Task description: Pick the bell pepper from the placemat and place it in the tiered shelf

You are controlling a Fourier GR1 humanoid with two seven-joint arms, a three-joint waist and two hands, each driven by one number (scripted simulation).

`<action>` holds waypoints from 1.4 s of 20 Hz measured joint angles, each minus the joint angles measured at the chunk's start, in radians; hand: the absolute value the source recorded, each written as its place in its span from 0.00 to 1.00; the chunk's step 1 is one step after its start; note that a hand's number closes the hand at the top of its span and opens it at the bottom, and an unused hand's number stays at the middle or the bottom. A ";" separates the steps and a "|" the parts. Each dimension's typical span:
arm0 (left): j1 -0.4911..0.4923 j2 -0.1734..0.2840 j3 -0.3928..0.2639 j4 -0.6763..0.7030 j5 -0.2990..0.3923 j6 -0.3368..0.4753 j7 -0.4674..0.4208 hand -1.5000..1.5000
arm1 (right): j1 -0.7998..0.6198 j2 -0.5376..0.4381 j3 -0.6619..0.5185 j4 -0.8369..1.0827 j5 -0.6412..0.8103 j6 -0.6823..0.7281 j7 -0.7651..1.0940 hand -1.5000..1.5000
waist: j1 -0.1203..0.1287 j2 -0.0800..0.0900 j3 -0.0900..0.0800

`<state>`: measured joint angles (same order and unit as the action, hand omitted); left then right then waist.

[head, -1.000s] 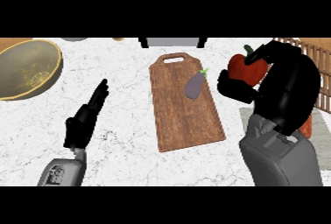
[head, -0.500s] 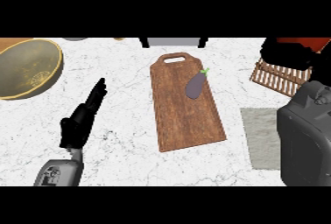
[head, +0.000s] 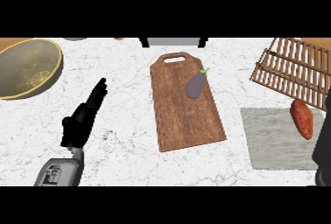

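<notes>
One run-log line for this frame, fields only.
left hand: open, resting at left | right arm: sliver at right edge | bell pepper: not visible | tiered shelf: top right | placemat: holds orange vegetable

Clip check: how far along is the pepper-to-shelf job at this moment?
Done: the bell pepper is off the placemat, where only an orange-red vegetable lies.
In hand: unclear. The pepper shows nowhere, and only a dark sliver of the right arm shows at the right edge. The left hand rests open at the left.
Left: the visible part of the tiered shelf holds no pepper, so placing is unconfirmed.
</notes>
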<state>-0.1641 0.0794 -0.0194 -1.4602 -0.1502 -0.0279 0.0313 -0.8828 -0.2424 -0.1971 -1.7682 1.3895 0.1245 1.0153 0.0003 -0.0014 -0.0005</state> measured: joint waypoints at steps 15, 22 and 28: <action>-0.033 -0.015 -0.001 0.018 -0.012 0.007 0.008 0.50 | -0.038 -0.198 -0.079 0.277 -0.026 -0.114 -0.140 1.00 | 0.006 0.003 0.000; -0.025 -0.008 0.010 0.016 0.000 -0.006 -0.003 0.50 | -0.008 -0.257 -0.084 0.471 -0.023 -0.300 -0.279 1.00 | 0.011 0.005 0.001; -0.008 -0.017 -0.003 0.006 -0.010 0.000 -0.005 0.50 | -0.021 -0.258 -0.164 0.555 -0.130 -0.490 -0.358 1.00 | 0.011 0.005 0.001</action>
<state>-0.1717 0.0623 -0.0223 -1.4545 -0.1607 -0.0283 0.0260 -0.9041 -0.5006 -0.3612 -1.2134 1.2594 -0.3651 0.6571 0.0111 0.0039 0.0009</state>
